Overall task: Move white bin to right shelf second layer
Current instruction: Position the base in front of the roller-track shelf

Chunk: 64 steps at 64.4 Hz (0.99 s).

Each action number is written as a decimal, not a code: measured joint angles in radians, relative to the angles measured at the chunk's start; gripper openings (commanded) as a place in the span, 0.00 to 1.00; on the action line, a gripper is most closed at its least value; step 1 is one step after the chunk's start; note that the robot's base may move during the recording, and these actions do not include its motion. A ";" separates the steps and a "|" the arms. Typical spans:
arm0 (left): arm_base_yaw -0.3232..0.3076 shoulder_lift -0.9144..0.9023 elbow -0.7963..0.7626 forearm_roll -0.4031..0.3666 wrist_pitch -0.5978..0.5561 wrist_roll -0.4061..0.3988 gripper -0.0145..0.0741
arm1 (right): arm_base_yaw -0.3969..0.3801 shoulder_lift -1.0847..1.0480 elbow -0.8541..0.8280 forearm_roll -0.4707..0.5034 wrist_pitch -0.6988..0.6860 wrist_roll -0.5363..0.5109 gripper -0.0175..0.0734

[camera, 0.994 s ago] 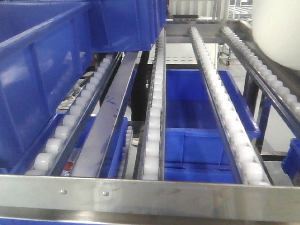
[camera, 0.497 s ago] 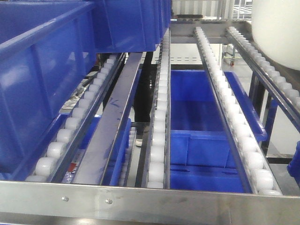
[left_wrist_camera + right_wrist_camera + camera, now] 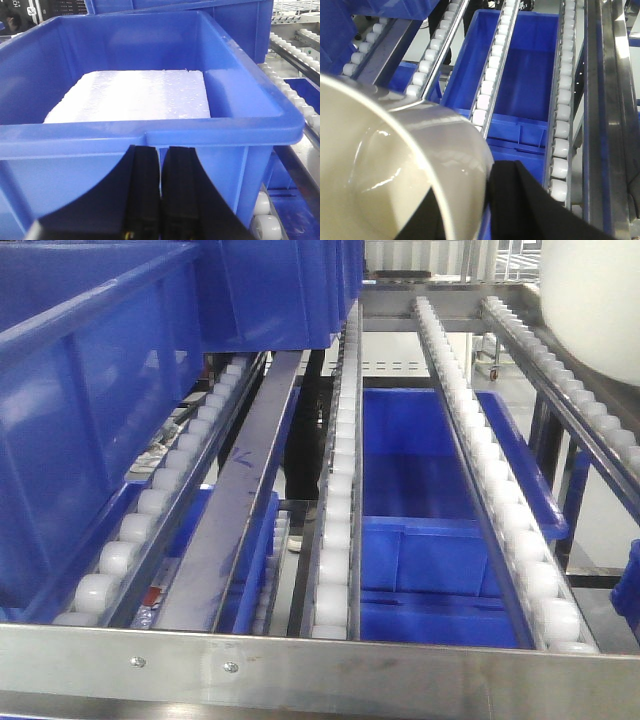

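Observation:
The cream-white bin (image 3: 595, 300) fills the top right corner of the front view, over the rightmost roller track. In the right wrist view the white bin (image 3: 395, 170) is close up and tilted. My right gripper (image 3: 467, 175) is shut on its wall, one black finger inside and one outside. Below it lies the right shelf second layer (image 3: 470, 430), sloped tracks of white rollers (image 3: 490, 75) ending at a steel front rail (image 3: 400, 665). My left gripper (image 3: 161, 149) is shut on nothing, just in front of a blue crate (image 3: 150, 135).
The blue crate by the left gripper holds a white foam slab (image 3: 135, 95). More blue crates (image 3: 90, 370) stand on the left tracks. Another blue crate (image 3: 410, 470) sits on the level beneath the rollers. A steel frame bar (image 3: 615, 100) runs along the right.
The rack has slid slightly to the right in the front view, mostly in the first half second. The white bin stays in the top right corner.

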 measured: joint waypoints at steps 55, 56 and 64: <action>0.000 0.000 0.000 0.000 0.000 0.000 0.26 | 0.000 0.000 0.000 0.000 0.000 0.000 0.25; 0.000 0.000 0.000 0.000 0.000 0.000 0.26 | 0.000 0.000 0.000 0.000 0.000 0.000 0.25; 0.000 0.000 0.000 0.000 0.000 0.000 0.26 | 0.000 0.000 0.000 0.000 0.000 0.000 0.25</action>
